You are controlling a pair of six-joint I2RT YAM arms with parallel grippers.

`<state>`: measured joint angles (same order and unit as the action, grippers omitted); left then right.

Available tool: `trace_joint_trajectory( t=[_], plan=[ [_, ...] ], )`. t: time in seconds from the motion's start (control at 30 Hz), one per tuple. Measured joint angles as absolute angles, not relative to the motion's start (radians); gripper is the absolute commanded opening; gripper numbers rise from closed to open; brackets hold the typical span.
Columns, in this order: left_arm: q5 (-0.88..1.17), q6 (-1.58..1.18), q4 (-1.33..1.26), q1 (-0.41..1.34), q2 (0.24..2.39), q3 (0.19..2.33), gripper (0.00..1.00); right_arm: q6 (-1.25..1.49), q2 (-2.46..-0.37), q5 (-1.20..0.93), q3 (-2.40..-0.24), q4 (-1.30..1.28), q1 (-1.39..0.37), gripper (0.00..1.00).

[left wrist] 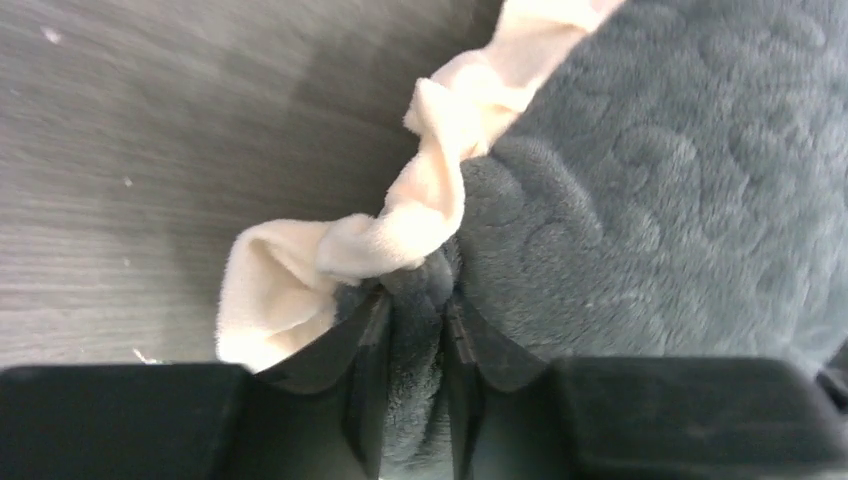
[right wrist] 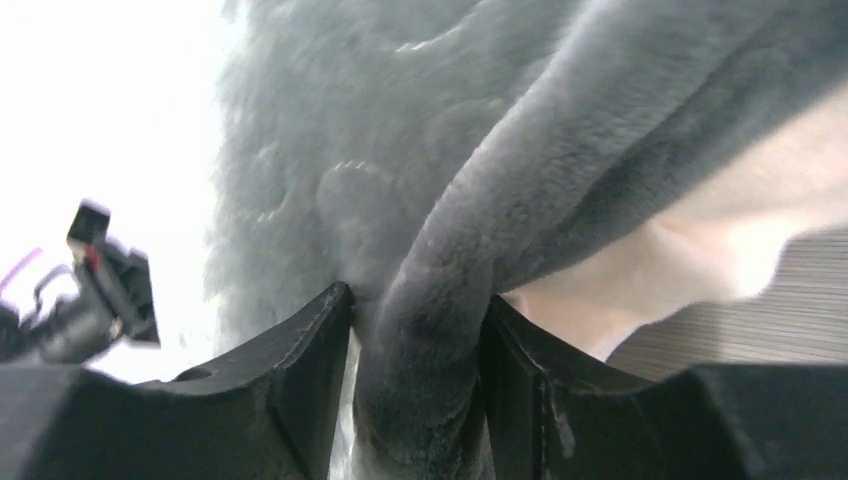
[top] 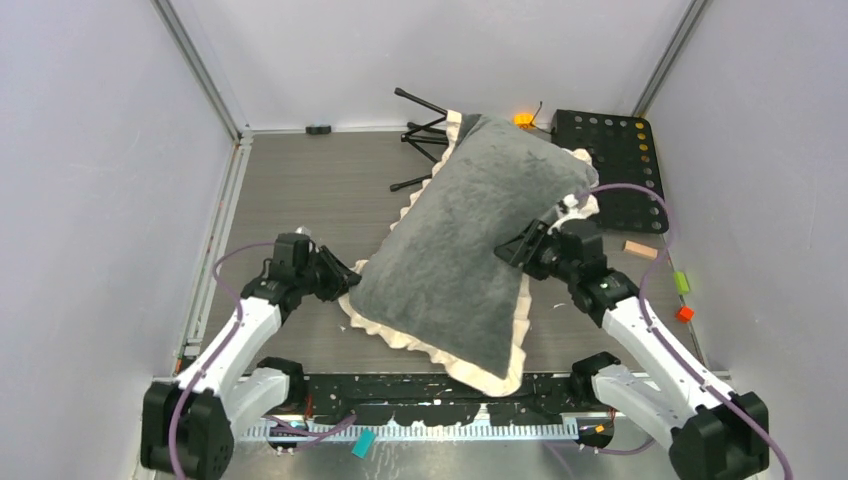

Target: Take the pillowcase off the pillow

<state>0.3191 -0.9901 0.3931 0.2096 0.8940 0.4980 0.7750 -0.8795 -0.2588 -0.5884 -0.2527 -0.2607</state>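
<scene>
Left gripper (left wrist: 415,300) was clenched on grey plush at the pillowcase's (top: 470,240) lower-left frilled corner. Right gripper (right wrist: 420,320) was clamped on a fold of plush at its right edge. Pillowcase lay slantwise across frame centre on the desk (top: 300,190). Pillow hidden inside, fully covered. Step judged: grips taken, stripping not begun. Next move likely calls for pulling fabric only, toward the opening, which could not be seen.
</scene>
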Motion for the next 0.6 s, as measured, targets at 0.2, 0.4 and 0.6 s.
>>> trace_joint_trajectory(
  t=[0.2,0.4,0.6],
  plan=[
    [0.187,-0.957,0.361,0.156,1.164,0.704,0.0,0.832,-0.969,-0.086,-0.611,-0.142,-0.592,0.61],
    [0.177,-0.879,0.339,-0.039,1.431,1.083,0.67,0.831,-1.129,-0.026,-0.764,-0.163,-0.771,0.94],
    [0.183,-0.77,0.414,-0.057,1.49,1.346,0.99,0.809,-1.018,0.13,-0.874,-0.31,-0.781,0.95]
  ],
)
